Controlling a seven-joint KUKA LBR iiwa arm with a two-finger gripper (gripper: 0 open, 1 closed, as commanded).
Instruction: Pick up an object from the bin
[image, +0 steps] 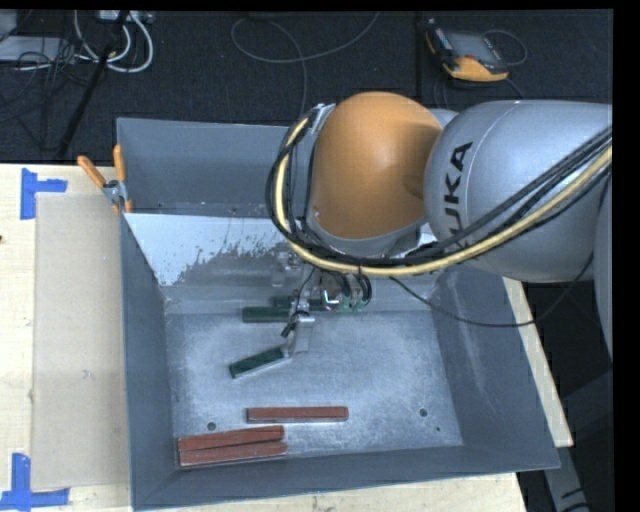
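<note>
Lettering on the silver arm (520, 170) reads "UKA" in black capitals, running up the casing beside the orange cover (365, 165); we make out no other writing. Yellow and black cables (283, 195) loop round the cover's left side. Grey metal bin (150, 380), floor scuffed and speckled pale, holds six flat bars, two of them lying against the near wall. Three dark green bars sit mid-bin: the two upper green bars lie nearly level under the wrist, and the lower green bar (258, 362) lies tilted, its right end higher in the view. The pincer (293, 340) comes down from beneath the orange cover and meets the right end of that lower green bar; we cannot tell whether it is spread or pressed together, nor whether the bar is gripped. Toward the near wall lie three reddish-brown bars: a single brown bar (297, 413) lies alone and level, and a pair of brown bars (231, 446) lies side by side, touching along their length, just left of and below it.
</note>
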